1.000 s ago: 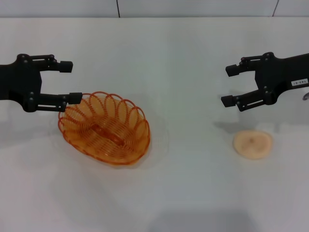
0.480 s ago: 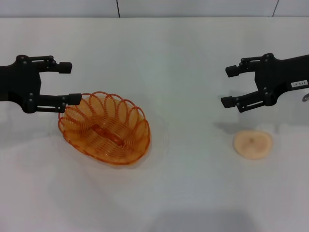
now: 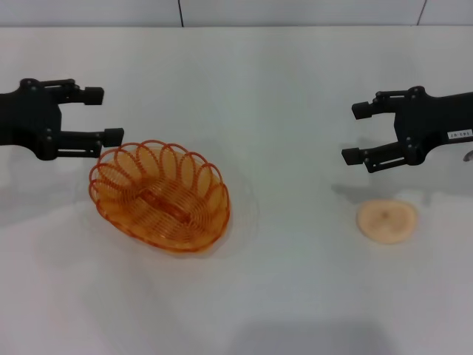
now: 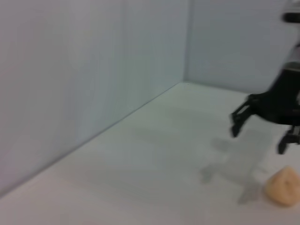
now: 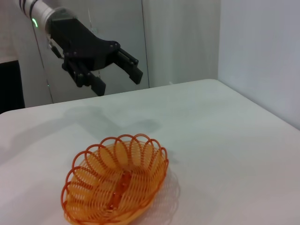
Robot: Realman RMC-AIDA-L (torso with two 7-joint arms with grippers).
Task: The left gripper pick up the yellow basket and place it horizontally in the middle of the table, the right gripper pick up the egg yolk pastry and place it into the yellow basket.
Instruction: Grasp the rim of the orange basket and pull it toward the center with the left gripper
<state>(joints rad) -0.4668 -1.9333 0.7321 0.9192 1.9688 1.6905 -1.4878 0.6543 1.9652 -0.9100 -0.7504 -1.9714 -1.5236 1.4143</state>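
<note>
With both sets of jaws seen spread and empty, the yellow basket (image 3: pixel 160 197) (resting left of centre on the worktop (image 3: pixel 295 89)) could be tipped if only its springy looped rim were pinched by the left gripper (image 3: pixel 102 115).

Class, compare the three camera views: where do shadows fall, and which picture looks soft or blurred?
Head view: faint soft shadows on the table beside the yellow basket and behind the egg yolk pastry. Left wrist view: blurred throughout, right gripper smeared. Right wrist view: sharper, left gripper casting a shadow.
</note>
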